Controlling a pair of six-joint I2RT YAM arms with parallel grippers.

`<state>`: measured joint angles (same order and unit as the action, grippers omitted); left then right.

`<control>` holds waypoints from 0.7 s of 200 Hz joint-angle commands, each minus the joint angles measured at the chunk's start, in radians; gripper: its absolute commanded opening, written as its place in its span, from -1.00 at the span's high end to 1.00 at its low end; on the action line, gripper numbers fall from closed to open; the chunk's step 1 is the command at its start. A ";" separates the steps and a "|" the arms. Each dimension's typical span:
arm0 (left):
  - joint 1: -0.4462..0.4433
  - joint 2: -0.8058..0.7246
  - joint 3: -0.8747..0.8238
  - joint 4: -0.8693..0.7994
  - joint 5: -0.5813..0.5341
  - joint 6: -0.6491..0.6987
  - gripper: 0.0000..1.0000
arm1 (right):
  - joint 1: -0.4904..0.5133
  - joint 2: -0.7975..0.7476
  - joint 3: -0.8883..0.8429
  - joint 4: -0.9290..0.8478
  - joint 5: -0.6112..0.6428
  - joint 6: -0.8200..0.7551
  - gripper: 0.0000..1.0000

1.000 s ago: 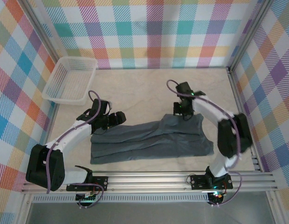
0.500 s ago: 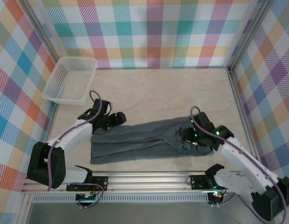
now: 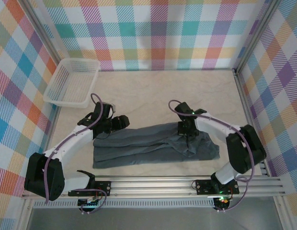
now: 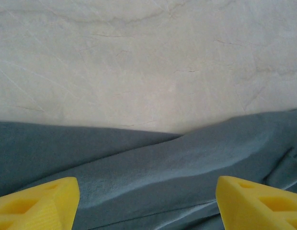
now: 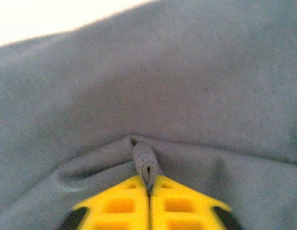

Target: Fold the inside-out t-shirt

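Note:
The inside-out t-shirt (image 3: 139,146) lies as a long dark slate-grey strip across the near half of the table, bunched at its right part. My left gripper (image 3: 120,122) hovers at the shirt's far left edge. In the left wrist view it (image 4: 146,188) is open, its yellow fingertips (image 4: 43,201) wide apart over the grey cloth (image 4: 163,177), with nothing between them. My right gripper (image 3: 188,137) points down onto the shirt's right part. In the right wrist view it (image 5: 149,184) is shut on a small pinched ridge of cloth (image 5: 144,160) raised from the shirt (image 5: 187,96).
A white mesh basket (image 3: 72,81) stands at the far left corner. The beige table cover (image 3: 153,91) stretches behind the shirt. Checked walls close in the sides and back, and an aluminium rail (image 3: 158,184) runs along the near edge.
My right gripper has moved from the shirt's far right edge towards the near side and now pinches cloth; the shirt's right part has bunched up. The left gripper has barely moved.

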<state>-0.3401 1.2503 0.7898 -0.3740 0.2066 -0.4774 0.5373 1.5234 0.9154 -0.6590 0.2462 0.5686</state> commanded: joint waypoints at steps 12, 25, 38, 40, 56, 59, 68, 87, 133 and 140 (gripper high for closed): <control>-0.010 -0.007 -0.025 -0.019 -0.017 0.011 -0.53 | -0.002 -0.294 -0.194 -0.101 -0.097 0.129 0.88; -0.011 0.005 -0.033 -0.006 -0.007 0.003 -0.53 | -0.002 -0.407 -0.270 -0.102 -0.155 0.191 0.56; -0.012 0.018 -0.037 0.000 0.004 -0.007 -0.53 | 0.002 -0.485 -0.355 -0.076 -0.225 0.251 0.17; -0.012 0.019 -0.039 -0.001 0.005 -0.008 -0.52 | 0.003 -0.493 -0.367 -0.074 -0.231 0.258 0.15; -0.018 0.019 -0.041 -0.035 -0.024 -0.033 -0.35 | 0.002 -0.520 -0.376 -0.102 -0.221 0.271 0.00; -0.020 0.017 -0.043 -0.042 -0.033 -0.040 -0.29 | 0.001 -0.522 -0.361 -0.114 -0.205 0.266 -0.03; -0.028 0.012 -0.045 -0.075 -0.071 -0.064 0.02 | 0.001 -0.523 -0.305 -0.140 -0.165 0.240 -0.06; -0.055 0.015 -0.036 -0.158 -0.176 -0.110 1.00 | -0.006 -0.467 -0.188 -0.129 -0.084 0.147 0.24; -0.071 0.155 0.008 -0.219 -0.266 -0.193 1.00 | -0.185 -0.102 -0.038 -0.025 -0.065 0.001 1.00; -0.070 0.189 0.020 -0.206 -0.268 -0.195 1.00 | -0.208 -0.050 -0.025 0.000 -0.087 -0.015 1.00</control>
<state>-0.4023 1.3476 0.7635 -0.5343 0.0082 -0.6147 0.4095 1.3247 0.8639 -0.7162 0.1791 0.6472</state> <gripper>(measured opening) 0.053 0.050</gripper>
